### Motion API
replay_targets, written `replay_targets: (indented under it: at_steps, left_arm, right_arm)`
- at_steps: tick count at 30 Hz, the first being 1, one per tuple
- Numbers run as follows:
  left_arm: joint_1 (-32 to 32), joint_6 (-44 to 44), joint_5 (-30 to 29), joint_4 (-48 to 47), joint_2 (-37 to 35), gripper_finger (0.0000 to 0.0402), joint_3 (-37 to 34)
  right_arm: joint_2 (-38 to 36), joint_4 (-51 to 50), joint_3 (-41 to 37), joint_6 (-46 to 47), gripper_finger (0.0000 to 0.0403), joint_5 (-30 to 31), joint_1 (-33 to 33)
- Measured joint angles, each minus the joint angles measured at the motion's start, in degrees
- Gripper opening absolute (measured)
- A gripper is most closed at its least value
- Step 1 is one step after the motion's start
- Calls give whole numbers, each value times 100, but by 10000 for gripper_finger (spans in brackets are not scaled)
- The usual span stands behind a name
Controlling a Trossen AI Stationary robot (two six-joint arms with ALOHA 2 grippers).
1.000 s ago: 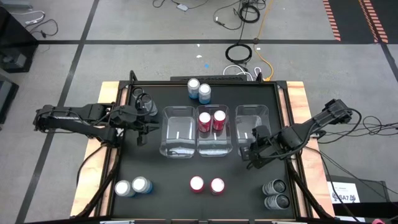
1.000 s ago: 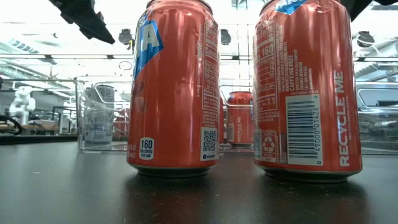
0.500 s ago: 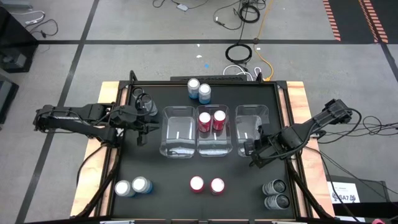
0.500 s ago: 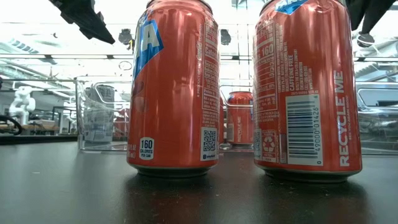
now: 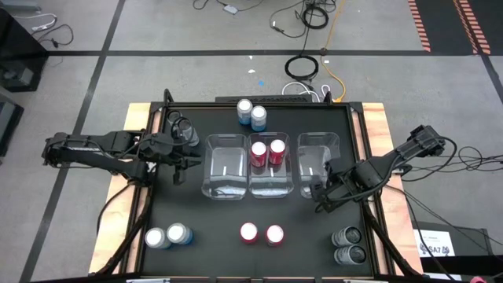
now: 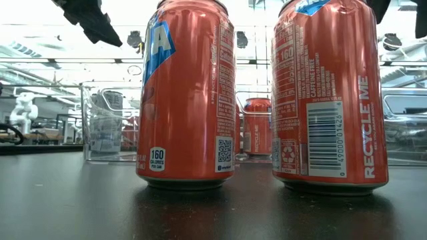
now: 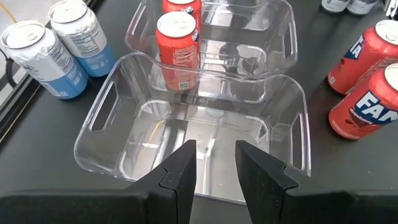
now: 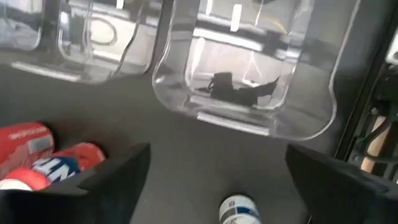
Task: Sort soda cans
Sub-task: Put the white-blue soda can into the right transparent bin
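The nearest clear bin [image 7: 193,143] sits empty. Behind it, a second bin [image 7: 249,43] holds 2 red cans [image 7: 177,43]; 2 blue cans [image 7: 59,46] stand beside it.

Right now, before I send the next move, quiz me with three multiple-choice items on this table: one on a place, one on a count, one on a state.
1. Which clear bin holds the two red soda cans?
A. the left bin
B. the middle bin
C. the right bin

2. How many red soda cans stand on the table outside the bins?
A. none
B. two
C. four

3. How is the right gripper?
A. open, holding nothing
B. shut on a red can
C. shut on a light blue can

Answers:
1 B: the high view shows the binned red cans inside the middle bin.
2 B: the loose red cans stand as a pair near the table's front edge.
3 A: the right gripper sits in front of the right bin, with its fingers spread wide and nothing between them.
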Motion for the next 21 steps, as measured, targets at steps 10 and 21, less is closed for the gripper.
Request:
replay_targets:
  at_steps: [10,21]
  left_arm:
    - [4,-59,0,0,-2,123,0]
    - [4,-299,-5,-17,0,123,-2]
  right_arm:
    - [128,206,2,478,381,-319,597]
    - [748,118,0,2683,380,-769,1889]
